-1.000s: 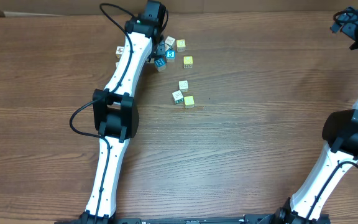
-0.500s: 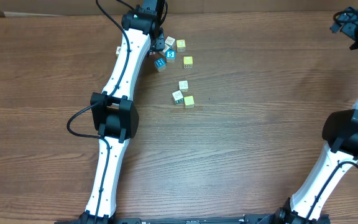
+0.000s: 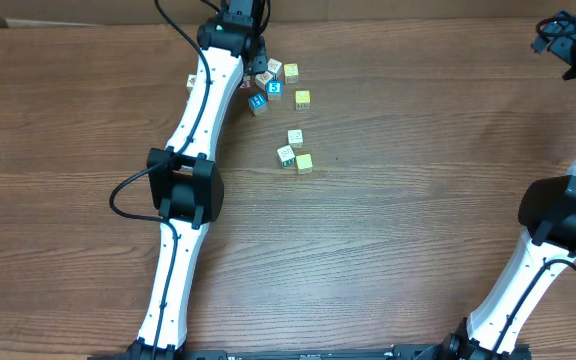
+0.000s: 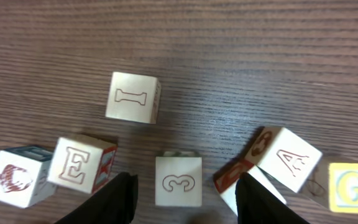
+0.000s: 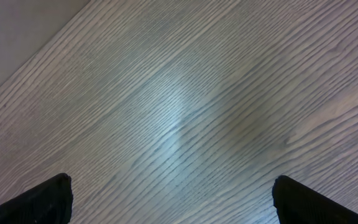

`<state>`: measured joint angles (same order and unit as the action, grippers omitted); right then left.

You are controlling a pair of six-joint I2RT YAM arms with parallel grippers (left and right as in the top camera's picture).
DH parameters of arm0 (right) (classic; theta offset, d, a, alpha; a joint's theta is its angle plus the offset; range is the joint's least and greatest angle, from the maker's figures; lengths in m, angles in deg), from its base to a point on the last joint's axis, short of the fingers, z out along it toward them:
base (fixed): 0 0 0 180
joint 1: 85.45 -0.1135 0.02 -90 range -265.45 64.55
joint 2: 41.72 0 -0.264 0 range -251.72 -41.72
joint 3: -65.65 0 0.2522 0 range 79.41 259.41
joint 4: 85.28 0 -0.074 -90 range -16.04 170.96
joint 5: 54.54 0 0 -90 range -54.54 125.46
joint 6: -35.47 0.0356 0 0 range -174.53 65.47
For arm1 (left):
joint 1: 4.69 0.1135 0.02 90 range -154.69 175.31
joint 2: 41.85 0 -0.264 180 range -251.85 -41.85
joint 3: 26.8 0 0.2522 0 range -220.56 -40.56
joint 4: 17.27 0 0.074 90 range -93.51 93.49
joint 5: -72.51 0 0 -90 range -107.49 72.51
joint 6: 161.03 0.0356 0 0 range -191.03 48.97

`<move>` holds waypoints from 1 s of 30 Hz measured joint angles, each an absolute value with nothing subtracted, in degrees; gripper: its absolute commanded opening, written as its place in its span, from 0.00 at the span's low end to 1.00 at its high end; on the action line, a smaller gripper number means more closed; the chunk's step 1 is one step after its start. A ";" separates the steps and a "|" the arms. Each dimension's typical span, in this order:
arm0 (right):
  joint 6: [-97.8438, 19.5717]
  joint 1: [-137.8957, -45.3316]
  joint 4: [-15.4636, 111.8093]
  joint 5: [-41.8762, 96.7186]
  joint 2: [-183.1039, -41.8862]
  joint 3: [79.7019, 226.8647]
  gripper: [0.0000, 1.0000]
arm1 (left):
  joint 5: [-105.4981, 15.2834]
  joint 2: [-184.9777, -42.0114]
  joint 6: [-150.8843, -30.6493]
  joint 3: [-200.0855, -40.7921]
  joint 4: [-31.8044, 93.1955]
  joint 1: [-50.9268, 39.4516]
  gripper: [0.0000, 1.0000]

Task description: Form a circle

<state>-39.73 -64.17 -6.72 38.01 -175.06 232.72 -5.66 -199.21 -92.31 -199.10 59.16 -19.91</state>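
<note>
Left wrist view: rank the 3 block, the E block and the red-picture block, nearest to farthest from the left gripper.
1. The 3 block, between the fingers of the left gripper, touching neither.
2. The E block, just beyond the finger on the view's left.
3. The red-picture block, at the view's far left edge.

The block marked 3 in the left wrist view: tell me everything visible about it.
The 3 block is a small, pale, wooden-looking cube. Its top face carries an outlined brown 3, turned sideways in this view. It rests flat on the dark wood-grain table, between the fingers of the open left tool, with a gap on each side. No neighbouring block touches it.
</note>
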 measured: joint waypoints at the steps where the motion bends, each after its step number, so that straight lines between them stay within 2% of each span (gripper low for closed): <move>1: -39.75 -64.19 -6.70 38.01 -175.06 232.72 1.00 | -5.66 -199.60 -92.57 -199.10 58.92 -19.91 0.49; 15: -39.75 -64.17 -6.72 38.01 -175.06 232.72 1.00 | -5.20 -202.88 -93.40 -199.06 56.65 -19.52 0.48; 17: -39.75 -64.17 -6.72 38.01 -175.06 232.72 1.00 | -5.20 -203.27 -93.49 -199.06 56.65 -19.37 0.41; 30: -39.73 -64.17 -6.72 38.01 -175.06 232.72 1.00 | -5.20 -204.19 -93.58 -199.39 58.57 -19.26 0.24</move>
<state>-39.73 -64.17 -6.72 38.01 -175.06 232.72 -5.20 -204.19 -93.58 -199.39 58.57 -19.26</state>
